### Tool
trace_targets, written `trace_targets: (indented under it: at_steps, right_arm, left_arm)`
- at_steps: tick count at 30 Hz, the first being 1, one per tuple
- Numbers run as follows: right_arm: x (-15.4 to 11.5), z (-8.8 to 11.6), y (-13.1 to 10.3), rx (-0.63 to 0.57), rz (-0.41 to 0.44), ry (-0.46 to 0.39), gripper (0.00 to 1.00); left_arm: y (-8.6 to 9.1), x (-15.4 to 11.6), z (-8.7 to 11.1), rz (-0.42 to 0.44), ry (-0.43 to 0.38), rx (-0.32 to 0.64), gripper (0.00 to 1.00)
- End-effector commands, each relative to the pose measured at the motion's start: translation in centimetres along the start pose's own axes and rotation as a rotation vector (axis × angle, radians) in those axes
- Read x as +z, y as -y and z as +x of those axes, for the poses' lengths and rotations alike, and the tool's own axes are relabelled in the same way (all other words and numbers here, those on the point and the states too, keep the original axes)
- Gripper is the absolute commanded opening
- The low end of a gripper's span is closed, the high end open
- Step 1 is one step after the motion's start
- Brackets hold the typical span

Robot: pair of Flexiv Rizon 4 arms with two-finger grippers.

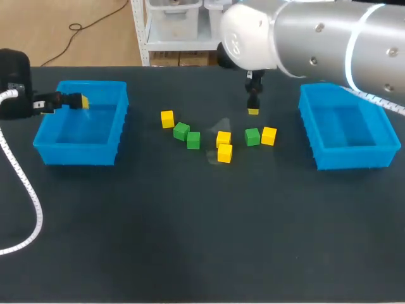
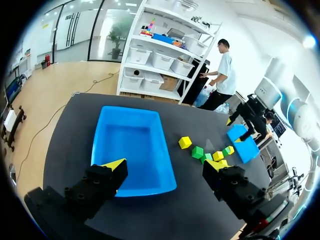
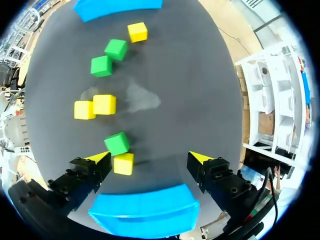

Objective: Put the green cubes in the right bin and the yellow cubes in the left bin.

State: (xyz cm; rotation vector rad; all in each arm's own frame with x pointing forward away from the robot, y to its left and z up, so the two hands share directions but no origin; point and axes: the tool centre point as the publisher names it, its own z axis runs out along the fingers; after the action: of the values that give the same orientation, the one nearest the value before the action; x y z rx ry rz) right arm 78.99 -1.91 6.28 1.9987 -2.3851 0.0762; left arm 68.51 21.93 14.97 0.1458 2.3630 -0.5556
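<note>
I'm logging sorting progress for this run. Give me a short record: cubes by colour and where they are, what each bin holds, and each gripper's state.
yellow cubes: four, all on the table
green cubes: three, all on the table
left bin: no cube visible inside
right bin: no cube visible inside
left gripper: open, empty, above the left bin
right gripper: open, empty, above the table near the cubes
sorted so far: none

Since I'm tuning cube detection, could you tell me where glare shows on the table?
Head view: a pale sheen on the table, behind the two middle yellow cubes. Right wrist view: the same patch beside them. Left wrist view: none apparent.
</note>
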Motion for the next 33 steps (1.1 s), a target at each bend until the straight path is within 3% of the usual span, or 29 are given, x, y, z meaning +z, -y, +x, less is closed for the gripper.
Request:
trace_targets:
  at_steps: [1,15,33]
  right_arm:
    - [0.4,1.1,-3.4,-0.009,0.034,0.034,1.0]
    - [2.4,0.7,-8.5,0.007,0.0,0.062,1.0]
    - [4.8,-0.1,-5.7,0.019,0.034,0.052,1.0]
  left_arm:
    - [0.1,0.3,-0.2,-0.007,-0.005,0.003,1.0]
    - [0.8,1.2,0.1,0.005,-0.029,0.043,1.0]
    - [0.4,1.3,0.4,-0.007,-0.038,0.025,1.0]
